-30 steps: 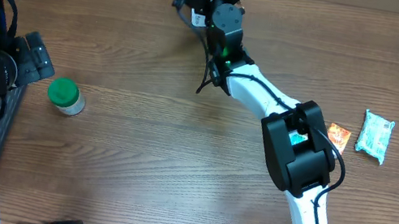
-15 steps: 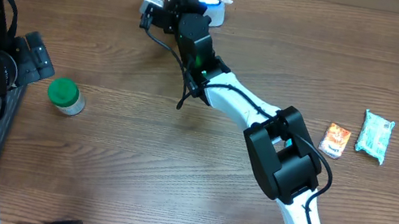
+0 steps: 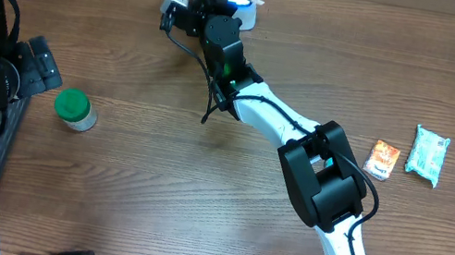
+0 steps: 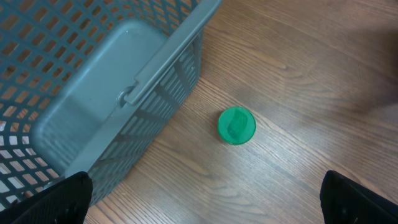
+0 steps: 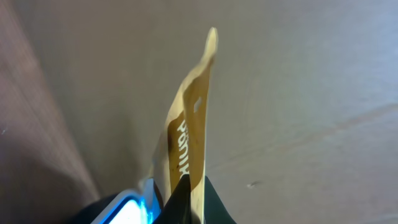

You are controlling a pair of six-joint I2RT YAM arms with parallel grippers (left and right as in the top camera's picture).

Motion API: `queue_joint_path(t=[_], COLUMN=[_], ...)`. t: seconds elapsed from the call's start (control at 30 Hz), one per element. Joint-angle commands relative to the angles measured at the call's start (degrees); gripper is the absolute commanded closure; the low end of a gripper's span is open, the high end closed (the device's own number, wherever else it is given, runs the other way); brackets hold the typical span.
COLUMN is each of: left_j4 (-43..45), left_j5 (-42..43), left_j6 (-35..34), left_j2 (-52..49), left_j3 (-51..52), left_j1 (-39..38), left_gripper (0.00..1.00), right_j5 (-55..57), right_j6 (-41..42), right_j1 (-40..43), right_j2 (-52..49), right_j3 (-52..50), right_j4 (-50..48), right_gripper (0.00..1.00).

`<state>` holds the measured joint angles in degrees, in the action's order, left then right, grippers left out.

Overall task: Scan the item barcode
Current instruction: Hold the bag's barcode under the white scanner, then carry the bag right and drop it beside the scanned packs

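**Right arm holding a thin pouch at the far edge of the table**

The right gripper (image 5: 188,198) is closed tight on the lower edge of the pouch (image 5: 189,140). The wrist view shows the pouch edge-on, as a thin tan sheet with white lettering rising from between the jaws. In the overhead view it is held above the far side of the table (image 3: 195,206), a little left of centre.

The pouch looks light, soft and flexible, so it is likely to bend or flutter when swung. Its film surface may also slip between the jaws. A grip on a flat margin, clear of the printed code, seems best, since a crease across the code could spoil the reading. The barcode itself cannot be made out, and a white scanner with a blue light stands at the far edge.

The left gripper (image 4: 208,202) is spread fully and holds nothing. It hangs at the left above a green-lidded jar (image 4: 236,125), which stands just beside a grey basket (image 4: 93,93). An orange packet (image 3: 382,159) and a pale green packet (image 3: 428,153) lie together at the right, well apart from the pouch. Only the scanner stands close to the held pouch.
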<state>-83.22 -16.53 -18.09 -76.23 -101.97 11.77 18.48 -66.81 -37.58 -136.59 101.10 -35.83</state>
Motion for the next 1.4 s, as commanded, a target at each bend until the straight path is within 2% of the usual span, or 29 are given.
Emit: queue_joint_path(t=[0.0,0.1,0.23,0.3,0.4,0.57,0.73,0.83,0.87,0.93,1.03,1.27,1.37], left_j4=[-0.11,-0.11,-0.11,-0.11,-0.11,-0.11,-0.11,-0.11,-0.11,-0.11,-0.11,-0.11,-0.11], left_j5=[-0.37,-0.37,-0.37,-0.37,-0.37,-0.37,-0.37,-0.37,-0.37,-0.37,-0.37,-0.37,-0.37], left_j6=[-1.01,-1.01,-1.01,-1.01,-1.01,-1.01,-1.01,-1.01,-1.01,-1.01,-1.01,-1.01,-1.01], left_j2=[0.48,0.48,0.48,0.48,0.48,0.48,0.48,0.48,0.48,0.48,0.48,0.48,0.48], left_j3=[-0.44,-0.44,-0.44,-0.44,-0.44,-0.44,-0.44,-0.44,-0.44,-0.44,-0.44,-0.44,-0.44], left_j1=[0.31,0.31,0.31,0.31,0.31,0.31,0.31,0.31,0.31,0.31,0.31,0.31,0.31], left_gripper=[0.00,0.00,0.00,0.00,0.00,0.01,0.00,0.00,0.00,0.00,0.00,0.00,0.00], right_j5=[1.79,2.84,7.72,10.01,9.62,8.41,5.09,4.37,4.33,3.93,2.14,1.75,1.77], right_j6=[6.75,7.15,14.69,22.69,39.74,79.01,92.30,97.39,100.78,102.86,102.84,102.84,103.03], right_j1=[-0.33,-0.35,-0.35,-0.35,-0.33,1.11,5.64,9.20,12.17,15.06,18.95,28.28,31.21], right_j2=[1.99,6.05,13.88,20.55,29.64,46.66,56.72,59.32,59.74,59.60,59.60,59.54,59.54], right_j3=[1.73,1.73,1.73,1.73,1.73,1.73,1.73,1.73,1.73,1.03,-2.58,-17.49,-22.45], right_j4=[-7.82,-8.44,-2.95,9.75,30.69,67.23,90.38,100.91,107.65,112.39,113.00,99.10,96.04], right_gripper=[0.96,0.96,0.96,0.96,0.96,0.96,0.96,0.96,0.96,0.96,0.96,0.96,0.96])
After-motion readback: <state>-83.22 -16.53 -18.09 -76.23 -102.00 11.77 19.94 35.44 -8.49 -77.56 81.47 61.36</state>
